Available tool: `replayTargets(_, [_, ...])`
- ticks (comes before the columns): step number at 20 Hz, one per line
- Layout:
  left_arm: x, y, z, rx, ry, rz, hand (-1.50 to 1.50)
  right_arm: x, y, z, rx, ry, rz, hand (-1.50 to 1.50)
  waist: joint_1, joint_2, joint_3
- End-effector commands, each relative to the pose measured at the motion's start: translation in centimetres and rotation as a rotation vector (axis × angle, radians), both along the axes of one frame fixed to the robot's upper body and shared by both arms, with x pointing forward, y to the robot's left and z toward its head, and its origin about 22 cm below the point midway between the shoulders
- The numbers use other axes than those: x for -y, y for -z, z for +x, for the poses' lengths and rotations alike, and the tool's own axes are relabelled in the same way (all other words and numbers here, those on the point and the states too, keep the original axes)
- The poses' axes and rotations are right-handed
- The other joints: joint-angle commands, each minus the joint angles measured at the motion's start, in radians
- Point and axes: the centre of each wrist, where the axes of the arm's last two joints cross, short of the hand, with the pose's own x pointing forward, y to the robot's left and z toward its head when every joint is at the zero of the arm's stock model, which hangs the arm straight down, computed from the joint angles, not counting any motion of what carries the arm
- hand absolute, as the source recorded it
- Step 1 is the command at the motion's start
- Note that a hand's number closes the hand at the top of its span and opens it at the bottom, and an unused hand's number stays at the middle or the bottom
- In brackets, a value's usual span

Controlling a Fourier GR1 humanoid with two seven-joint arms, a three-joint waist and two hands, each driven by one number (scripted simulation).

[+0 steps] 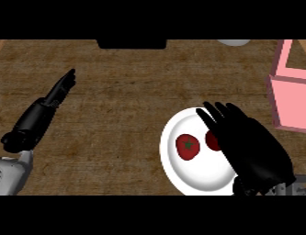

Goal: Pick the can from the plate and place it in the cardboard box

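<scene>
1. The right hand (253, 147) hovers over the right part of the white plate (175, 170), fingers straight and spread, pointing up and to the left; it holds nothing.
2. The left hand (61, 89) rests well apart at the left (fingers straight, held together, pointing away from the robot).
3. The tomato (188, 146) lies on the plate, its green stem facing up; the can's long axis cannot be told. The can, a second red shape (212, 140) beside the tomato, is partly hidden by the hand.
4. The pink box (297, 92) stands at the right edge.
</scene>
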Motion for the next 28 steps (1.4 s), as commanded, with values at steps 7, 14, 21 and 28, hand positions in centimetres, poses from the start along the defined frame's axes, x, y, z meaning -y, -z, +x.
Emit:
replayTargets(7, [0.3, 0.8, -0.2, 0.004, -0.020, 0.000, 0.00, 0.0, 2.2, 1.8, -0.017, 0.060, -0.093, -1.50, -0.001, 0.000, 0.000])
replayTargets(14, [0.6, -1.2, 0.6, 0.002, 0.011, -0.002, 0.00, 1.5, 2.5, 1.9, -0.038, 0.022, -0.068, -1.50, -0.005, -0.001, 0.000])
replayTargets(21, [-0.2, -0.7, 0.3, 0.007, 0.010, 0.018, 0.00, 1.9, 6.8, 3.1, -0.055, 0.072, -0.089, -1.50, -0.003, 0.000, 0.000])
replayTargets(28, [-0.6, -0.1, 0.8, -0.006, -0.014, 0.005, 0.00, 1.3, 7.3, 4.4, -0.033, 0.101, -0.110, -1.50, -0.002, 0.001, 0.000])
